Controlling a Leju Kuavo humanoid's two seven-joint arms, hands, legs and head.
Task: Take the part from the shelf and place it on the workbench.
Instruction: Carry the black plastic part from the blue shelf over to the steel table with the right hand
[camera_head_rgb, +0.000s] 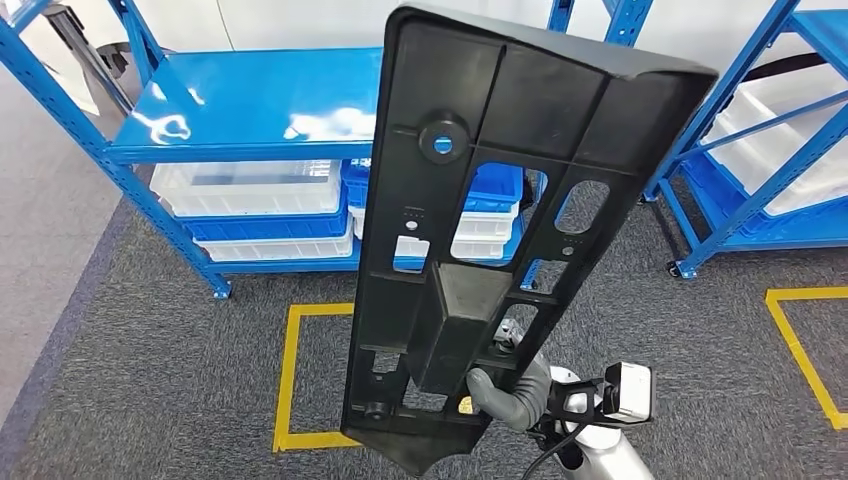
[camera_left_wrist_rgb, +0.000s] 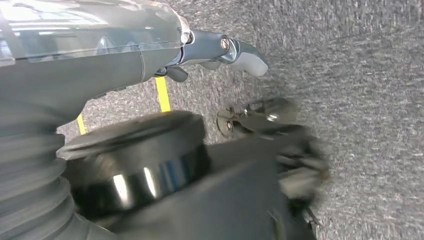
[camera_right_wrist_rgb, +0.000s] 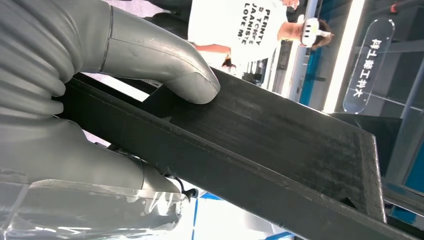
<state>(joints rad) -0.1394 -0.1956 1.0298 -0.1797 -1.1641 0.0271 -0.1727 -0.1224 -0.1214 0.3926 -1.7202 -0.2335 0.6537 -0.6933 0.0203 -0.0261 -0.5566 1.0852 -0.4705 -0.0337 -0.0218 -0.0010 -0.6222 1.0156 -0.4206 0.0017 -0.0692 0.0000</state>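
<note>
The right robot hand (camera_head_rgb: 505, 392) held the part (camera_head_rgb: 490, 220), a long black moulded panel, gripped near its lower end with the thumb pressed on one face and fingers behind. The part stood nearly upright in front of the head camera, tilted a little to the right, its upper end hiding much of the blue shelf (camera_head_rgb: 250, 100) beyond. In the right wrist view the thumb (camera_right_wrist_rgb: 165, 65) lay flat on the part's edge (camera_right_wrist_rgb: 280, 140), and a person (camera_right_wrist_rgb: 235, 25) in a white shirt stood in the background. The left robot hand (camera_left_wrist_rgb: 220, 52) hung over grey carpet (camera_left_wrist_rgb: 360, 100), holding nothing; whether its fingers were spread or curled I could not tell.

The part was off the shelf, so the carry seemed the step in hand; no tabletop was visible. Gripped so low, the long part would lever hard against the thumb, so turning slowly and keeping it close to upright would probably guard against slipping. It also blocked the view ahead, so lowering or angling it aside before approaching the tabletop might help.
</note>
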